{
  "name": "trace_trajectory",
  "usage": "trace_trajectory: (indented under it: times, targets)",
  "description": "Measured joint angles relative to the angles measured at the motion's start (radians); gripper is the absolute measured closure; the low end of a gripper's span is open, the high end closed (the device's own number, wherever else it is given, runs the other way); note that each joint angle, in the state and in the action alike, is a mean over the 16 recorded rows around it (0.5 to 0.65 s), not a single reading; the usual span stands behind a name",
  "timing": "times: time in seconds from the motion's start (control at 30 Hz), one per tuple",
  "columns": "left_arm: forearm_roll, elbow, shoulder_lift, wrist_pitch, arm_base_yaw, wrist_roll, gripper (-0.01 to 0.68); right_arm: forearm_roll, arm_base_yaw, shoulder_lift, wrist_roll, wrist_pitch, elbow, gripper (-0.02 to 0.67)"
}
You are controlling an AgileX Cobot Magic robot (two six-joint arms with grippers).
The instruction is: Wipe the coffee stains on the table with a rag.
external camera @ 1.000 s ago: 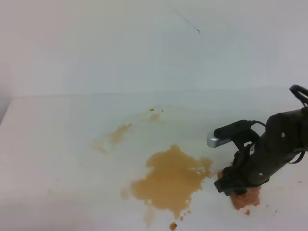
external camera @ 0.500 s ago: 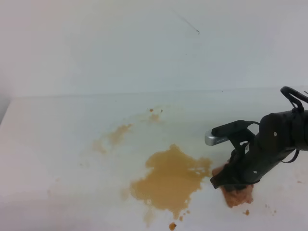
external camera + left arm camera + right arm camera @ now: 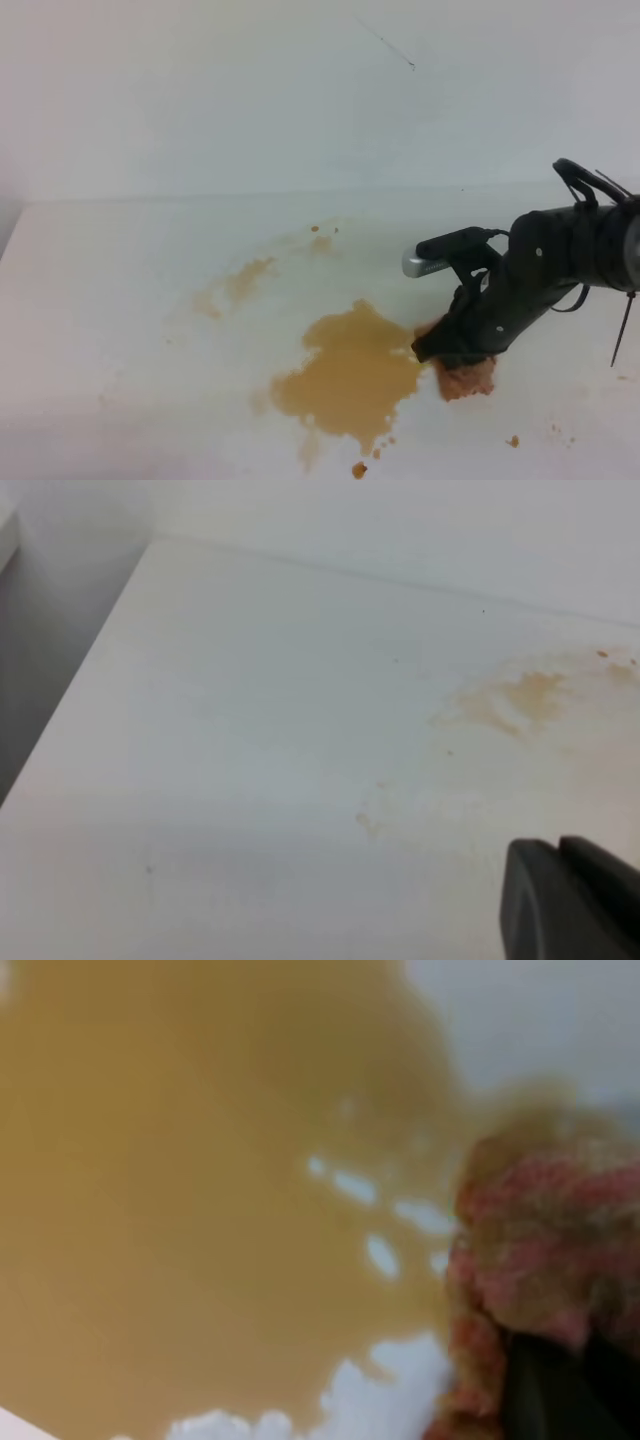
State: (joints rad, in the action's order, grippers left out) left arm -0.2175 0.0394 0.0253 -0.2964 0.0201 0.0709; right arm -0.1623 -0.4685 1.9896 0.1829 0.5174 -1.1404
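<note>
From the high camera I see my right gripper (image 3: 447,358) low on the table (image 3: 120,300), its jaws closed down on the rag (image 3: 466,379), which sits pressed against the tabletop right at the right-hand edge of the big coffee splat. The coffee stains (image 3: 350,375) spread across the middle of the white surface: the large tan-brown pool with ragged edges lies just to the left of the rag, touching it or nearly so. A paler smear (image 3: 240,283) sits up and to the left, well apart from the pool, and a couple of small specks (image 3: 320,231) lie farther back. A few brown droplets (image 3: 513,440) dot the surface to the right of the rag, near the front edge. The black arm and its silver-capped camera mount (image 3: 432,262) hang over the rag and hide its upper part from above. My right wrist view is blurred but shows the reddish, mottled cloth (image 3: 545,1250) at the right with the dark gripper tip (image 3: 565,1385) on its lower edge, and the brown liquid (image 3: 190,1190) filling most of the frame beside it. My left wrist view looks over bare table with a faint tan smear (image 3: 515,700) at the upper right. Only a dark corner of the left gripper (image 3: 570,900) shows, so I cannot tell how its jaws stand. A plain white wall (image 3: 300,90) backs the table.
</note>
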Motion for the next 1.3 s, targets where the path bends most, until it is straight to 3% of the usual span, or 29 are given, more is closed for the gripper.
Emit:
trace_trajectory:
  times: [0.53, 1.3]
  targets:
    - [-0.002, 0.0, 0.0, 0.002, 0.0, 0.0, 0.672, -0.092, -0.022, 0.141, 0.047, 0.032, -0.175, 0.651]
    - [-0.003, 0.0, 0.0, 0.002, 0.0, 0.0, 0.672, -0.253, -0.129, 0.162, 0.147, 0.024, -0.195, 0.651]
